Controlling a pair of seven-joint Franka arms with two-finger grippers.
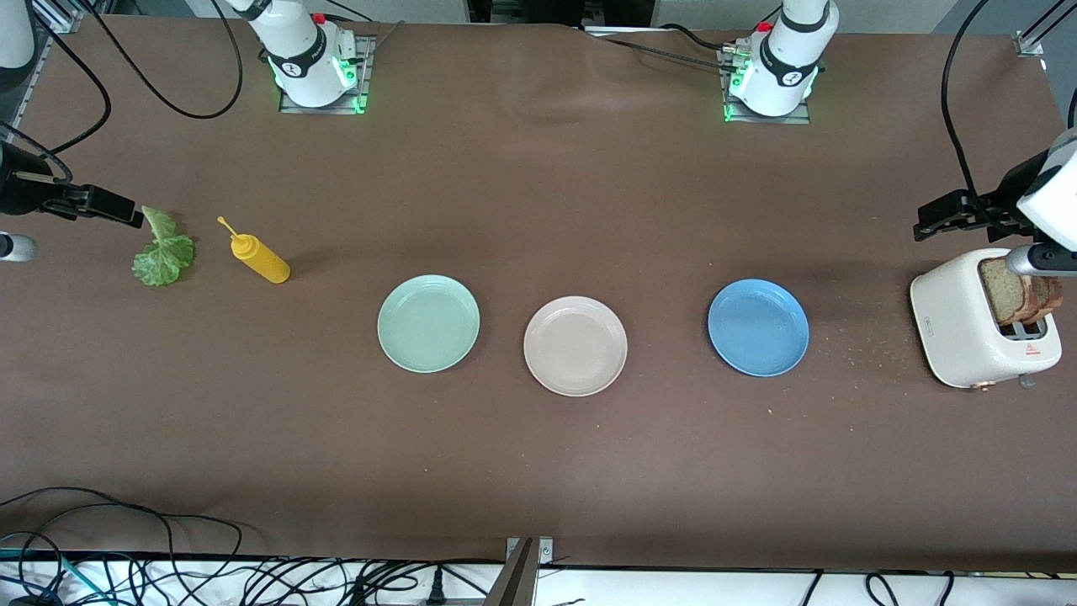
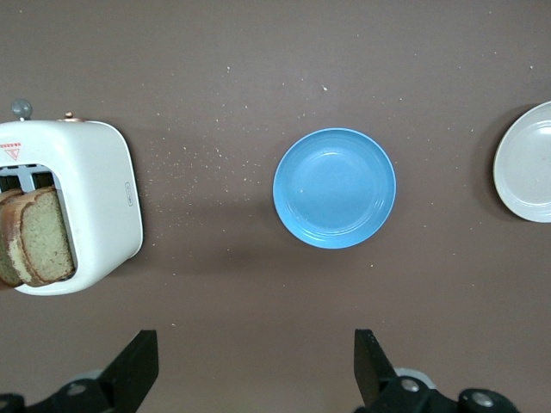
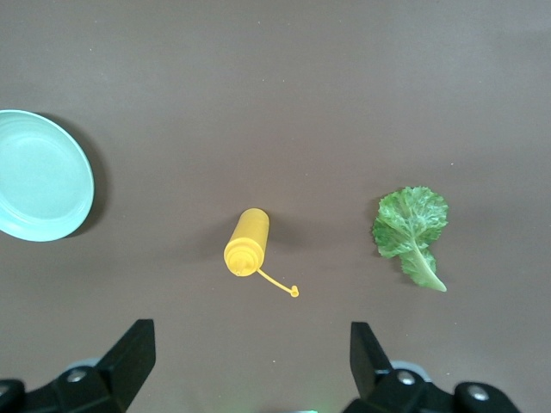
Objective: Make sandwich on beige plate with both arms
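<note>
A: Left gripper [image 2: 256, 370] spread wide and empty, up over the table by the toaster [image 1: 968, 332]; right gripper [image 3: 251, 366] the same, near the lettuce leaf [image 1: 162, 251]

B: Bread slices [image 1: 1018, 293] in the slots look light and crumbly, so pinch the exposed crust. The leaf is limp; take the stem. Beige plate [image 1: 575, 346] sits bare between the other two plates. Lower halves of the slices are hidden

Table [image 1: 538, 471]: brown cloth cover, evenly lit
Cables [image 1: 168, 572]: black, tangled on white ledge along table's camera-side edge
</note>
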